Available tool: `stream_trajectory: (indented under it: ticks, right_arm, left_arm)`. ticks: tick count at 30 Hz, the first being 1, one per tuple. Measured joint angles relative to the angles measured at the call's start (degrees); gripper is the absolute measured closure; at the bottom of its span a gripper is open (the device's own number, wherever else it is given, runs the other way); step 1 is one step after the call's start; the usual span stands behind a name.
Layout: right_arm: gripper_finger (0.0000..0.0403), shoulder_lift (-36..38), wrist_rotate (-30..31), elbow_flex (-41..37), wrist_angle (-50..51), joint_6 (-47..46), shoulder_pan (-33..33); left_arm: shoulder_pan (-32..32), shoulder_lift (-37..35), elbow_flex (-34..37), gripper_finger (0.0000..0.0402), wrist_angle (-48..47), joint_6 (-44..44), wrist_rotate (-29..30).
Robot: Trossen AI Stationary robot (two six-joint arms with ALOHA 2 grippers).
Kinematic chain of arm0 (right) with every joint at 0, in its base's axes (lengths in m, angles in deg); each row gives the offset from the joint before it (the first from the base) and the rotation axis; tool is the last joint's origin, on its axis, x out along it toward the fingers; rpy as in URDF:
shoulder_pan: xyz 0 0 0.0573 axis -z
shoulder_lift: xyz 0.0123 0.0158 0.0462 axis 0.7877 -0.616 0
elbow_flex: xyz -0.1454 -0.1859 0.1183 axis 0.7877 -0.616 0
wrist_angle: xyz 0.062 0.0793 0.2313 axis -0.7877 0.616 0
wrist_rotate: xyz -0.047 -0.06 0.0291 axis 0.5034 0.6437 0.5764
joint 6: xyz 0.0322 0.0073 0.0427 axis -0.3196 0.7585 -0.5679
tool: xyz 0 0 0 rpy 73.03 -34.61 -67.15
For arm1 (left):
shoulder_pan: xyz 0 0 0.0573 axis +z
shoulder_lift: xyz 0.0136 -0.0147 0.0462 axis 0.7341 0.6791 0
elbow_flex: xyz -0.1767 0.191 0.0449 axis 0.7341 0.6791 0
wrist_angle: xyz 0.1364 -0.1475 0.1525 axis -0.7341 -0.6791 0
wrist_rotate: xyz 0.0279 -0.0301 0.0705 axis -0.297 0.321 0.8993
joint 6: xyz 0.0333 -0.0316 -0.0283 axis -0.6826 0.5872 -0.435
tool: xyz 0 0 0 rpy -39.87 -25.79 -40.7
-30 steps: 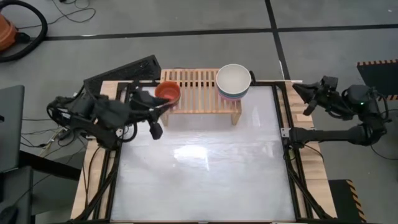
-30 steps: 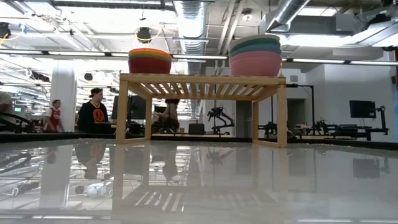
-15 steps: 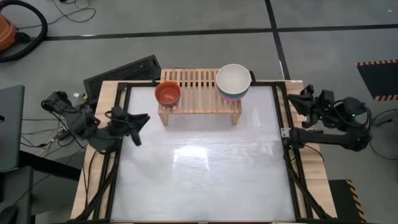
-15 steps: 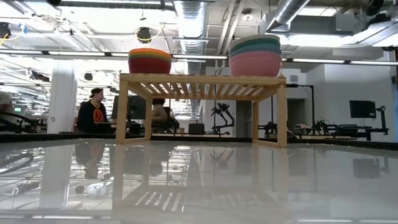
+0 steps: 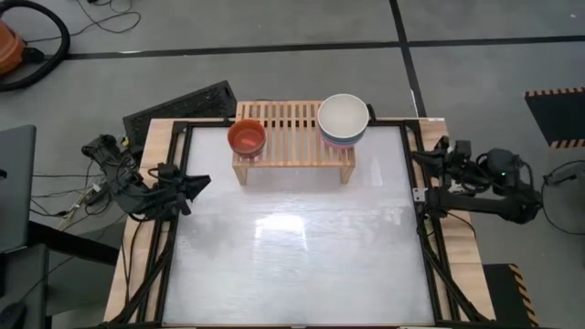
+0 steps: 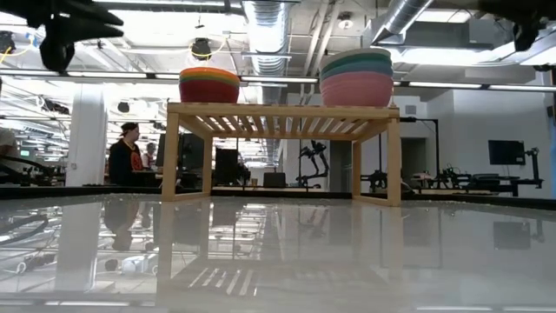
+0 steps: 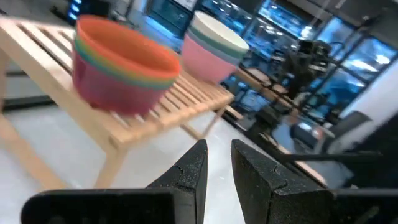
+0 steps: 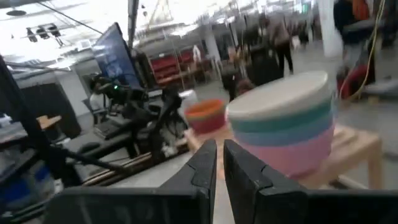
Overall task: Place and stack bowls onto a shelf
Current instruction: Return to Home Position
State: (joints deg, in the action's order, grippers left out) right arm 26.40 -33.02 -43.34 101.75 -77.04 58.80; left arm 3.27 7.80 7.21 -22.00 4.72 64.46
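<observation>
The light-wood shelf (image 5: 292, 146) stands on its two side legs at the table's far edge. On its left end sits a stack of small bowls (image 5: 246, 137) with an orange-red one on top. On its right end sits a stack of larger bowls (image 5: 343, 119), cream-white on top, with teal and pink below (image 6: 356, 76). My left gripper (image 5: 201, 180) is shut at the table's left edge, pointing at the shelf (image 7: 155, 118). My right gripper (image 5: 420, 162) is slightly open at the right edge and faces the larger stack (image 8: 283, 130). Neither touches a bowl.
A black keyboard (image 5: 178, 105) lies beyond the table's far left corner. The white tabletop (image 5: 292, 247) in front of the shelf is bare. Black frame rails (image 5: 430, 238) run along the table's sides. People stand in the room behind the table (image 6: 126, 152).
My left arm has drawn back from beside the shelf's left end to the table's left edge, and it has folded in. My right arm has shifted a little toward the near edge and the table at the right side. The bowls and shelf have stayed put.
</observation>
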Motion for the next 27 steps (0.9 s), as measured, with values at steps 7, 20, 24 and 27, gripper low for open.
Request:
stream_trajectory:
  ticks: [7, 20, 24, 27]
  right_arm:
    - [0.0344, -0.02, -29.34, -5.85, -13.32, 2.39, -0.11]
    - [0.0344, 0.0, -29.48, -23.44, -36.13, 0.53, -0.09]
    - [0.0344, -0.02, -29.43, -27.84, -40.65, 3.42, 0.05]
    - [0.0344, 0.02, -28.91, -31.34, -47.26, 2.93, 1.03]
  left_arm:
    - [-0.79, -9.52, 8.02, 0.0344, 6.78, 0.5, -13.84]
    - [-0.79, -10.47, 18.08, 0.0344, 21.66, -6.79, -21.98]
    - [-0.54, -10.42, 22.23, 0.0344, 35.3, -20.71, -26.33]
    - [0.09, -13.89, 24.39, 0.0344, 46.23, -25.99, -34.43]
